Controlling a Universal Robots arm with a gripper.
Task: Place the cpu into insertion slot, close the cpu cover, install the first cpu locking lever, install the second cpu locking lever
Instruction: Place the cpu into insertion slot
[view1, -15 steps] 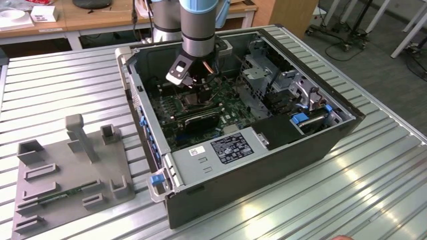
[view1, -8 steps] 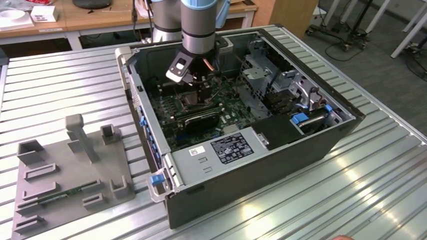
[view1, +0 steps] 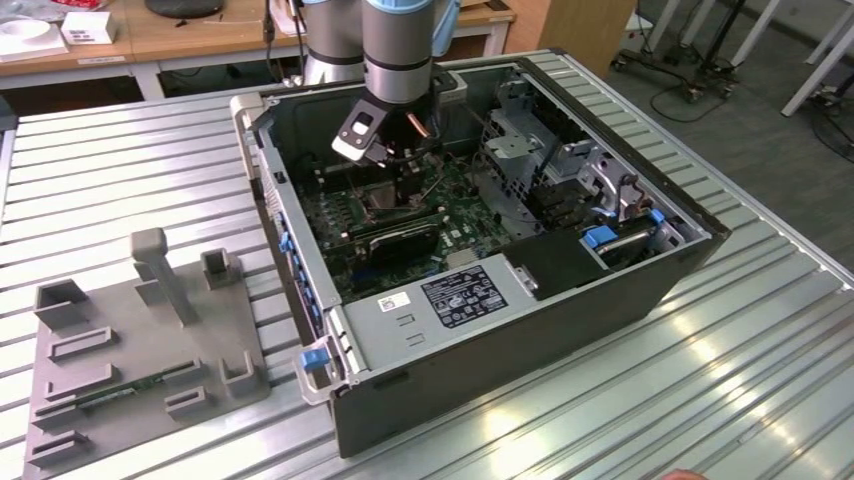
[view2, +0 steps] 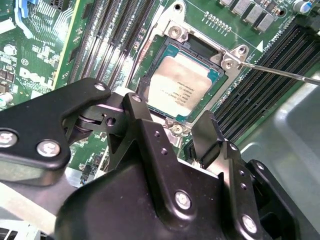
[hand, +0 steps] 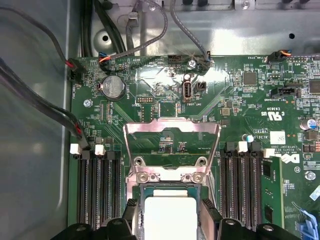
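Note:
The cpu (view2: 182, 86) lies flat in the insertion slot (view2: 150, 65) on the green motherboard, its pale top facing up. My gripper (view2: 172, 125) hovers just over it, open, with one black finger (view2: 134, 107) on each side and a gap to the chip's edges. In the first wrist view the cpu (hand: 168, 216) sits between the fingertips (hand: 131, 210). The cpu cover (hand: 172, 128) stands raised on its hinge behind the socket. A thin metal locking lever (view2: 280, 73) sticks out unlatched beside the socket. In the exterior view the gripper (view1: 387, 185) is down inside the open computer case (view1: 587, 300).
Long black memory slots (hand: 97, 185) flank the socket on both sides. Cables (hand: 45, 100) run along the case wall, near a coin battery (hand: 112, 87). A grey fixture plate (view1: 140, 350) with upright holders lies on the ribbed metal table at the exterior view's left.

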